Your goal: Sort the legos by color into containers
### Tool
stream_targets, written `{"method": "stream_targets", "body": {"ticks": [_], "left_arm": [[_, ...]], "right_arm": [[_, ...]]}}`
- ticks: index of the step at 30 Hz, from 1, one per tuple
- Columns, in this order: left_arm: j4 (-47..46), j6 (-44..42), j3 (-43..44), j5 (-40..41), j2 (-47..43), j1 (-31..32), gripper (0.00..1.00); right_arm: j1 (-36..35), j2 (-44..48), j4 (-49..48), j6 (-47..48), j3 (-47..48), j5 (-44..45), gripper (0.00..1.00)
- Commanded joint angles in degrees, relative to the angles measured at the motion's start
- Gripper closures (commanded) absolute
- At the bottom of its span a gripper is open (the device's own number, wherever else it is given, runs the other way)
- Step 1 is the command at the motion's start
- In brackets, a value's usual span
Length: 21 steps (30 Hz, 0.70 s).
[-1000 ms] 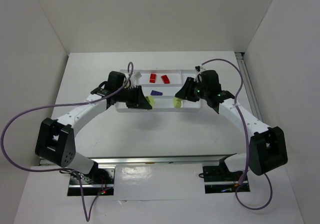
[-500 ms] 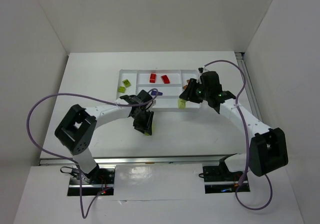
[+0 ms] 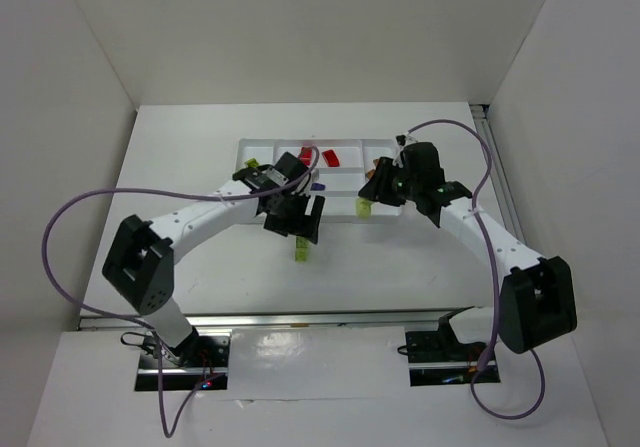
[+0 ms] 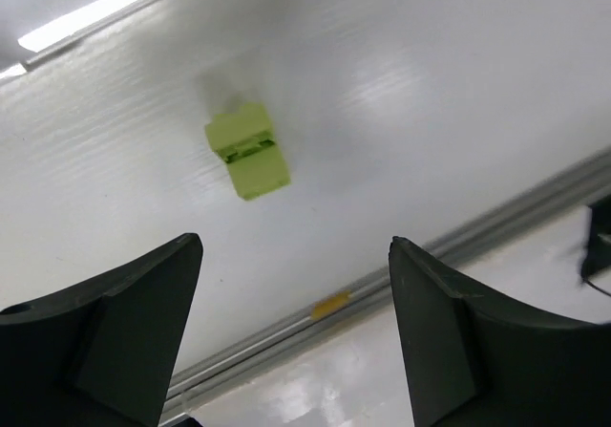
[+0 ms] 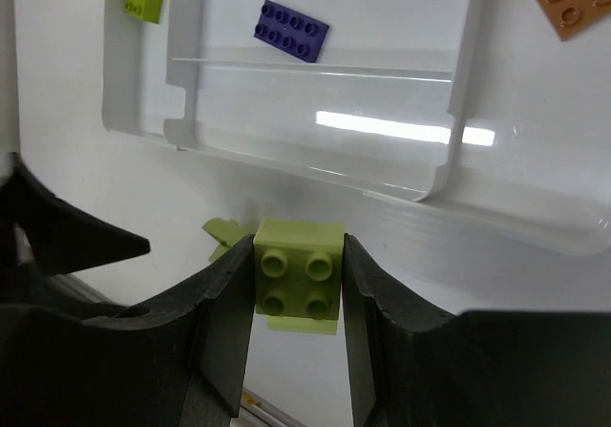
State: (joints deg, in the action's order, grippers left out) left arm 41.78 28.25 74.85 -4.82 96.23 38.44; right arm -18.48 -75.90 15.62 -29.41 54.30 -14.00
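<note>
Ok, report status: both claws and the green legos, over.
Left claw open, loose green lego on table below. Right claw shut on second green lego, beside tray. Nothing blocking.

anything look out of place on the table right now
Yes: one yellow-green lego lies on the bare table in front of the tray, under the open left gripper, outside every compartment. The right gripper grips another yellow-green brick.

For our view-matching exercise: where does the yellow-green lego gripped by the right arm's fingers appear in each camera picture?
Top external: yellow-green lego right of centre, at the near edge of the white tray.
Left wrist: absent; the loose lego there is another.
Right wrist: bottom centre, between the fingers.
Shared landmark: the tray, top and right wrist.
</note>
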Motion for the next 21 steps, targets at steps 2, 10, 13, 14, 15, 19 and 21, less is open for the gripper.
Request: {"method": "stream_targets", "body": {"ticks": [2,10,13,14,15,19,21], "left_arm": [[-0.54,-5.21,2.33,-9.74,-10.07,-4.14,0.12],[-21.20,-5.58,-7.69,-39.72,-19.15,-9.96,0.14],[-28.49,-2.25,-10.85,-47.97,-19.67,-11.89,0.11],[-30.86,-0.93,-11.65,-49.13,-19.67,-12.41,0.11],[-36.01,0.39,-12.44,-50.28,-19.67,-12.42,0.09],[-45.71,6.90,-15.69,-53.19,-17.22,-12.42,0.08],[-48.35,8.74,-17.01,-53.19,-16.68,-12.42,0.08]], "right_arm": [[0.90,3.65,-3.21,1.81,0.02,-8.63,0.83],[2.75,5.40,-24.80,-2.74,-4.73,-38.72,0.83],[2.75,5.41,-28.44,-4.94,-4.73,-42.07,0.83],[2.75,5.41,-29.49,-5.83,-4.73,-42.68,0.83],[2.75,5.41,-30.81,-6.62,-4.73,-44.26,0.83],[2.75,5.41,-36.35,-10.40,-5.96,-45.68,0.83],[2.75,5.41,-36.97,-10.93,-5.96,-46.21,0.83]]}}
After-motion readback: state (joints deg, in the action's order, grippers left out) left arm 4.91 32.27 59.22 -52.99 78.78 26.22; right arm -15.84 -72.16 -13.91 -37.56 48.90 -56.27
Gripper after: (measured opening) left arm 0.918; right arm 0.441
